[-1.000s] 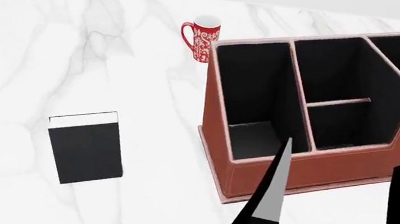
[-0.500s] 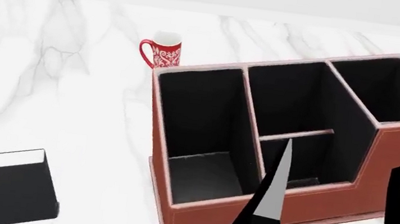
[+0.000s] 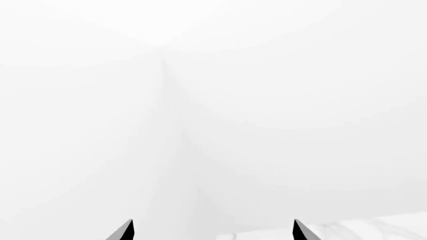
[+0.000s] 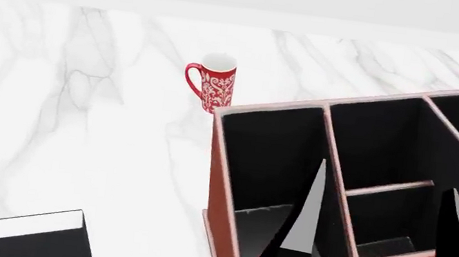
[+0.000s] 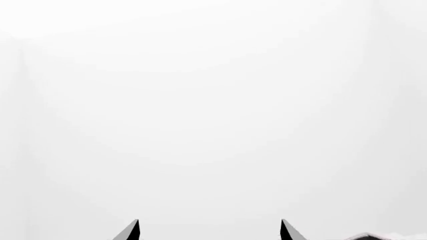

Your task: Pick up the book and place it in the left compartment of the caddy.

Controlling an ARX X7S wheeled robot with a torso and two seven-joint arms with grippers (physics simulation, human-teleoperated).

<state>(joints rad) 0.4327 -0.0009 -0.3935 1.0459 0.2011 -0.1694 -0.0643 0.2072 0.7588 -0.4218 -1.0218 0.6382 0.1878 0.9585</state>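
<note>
Book (image 4: 37, 239) stands upright on the white marble worktop (image 4: 83, 118) at the near left of the head view, black cover toward the near side and white page edge up, partly cut by the picture's lower border. It is well apart from the caddy (image 4: 221, 186), which stands to the right with its long left compartment (image 4: 272, 172) open and dark inside. A red patterned mug (image 4: 212, 81) stands just behind the caddy's far left corner. The right gripper (image 4: 377, 242) hangs in front of the caddy, released, its two pointed fingers spread and holding nothing. The left gripper (image 3: 212, 231) shows only in its wrist view, also released, facing mostly plain white.
</note>
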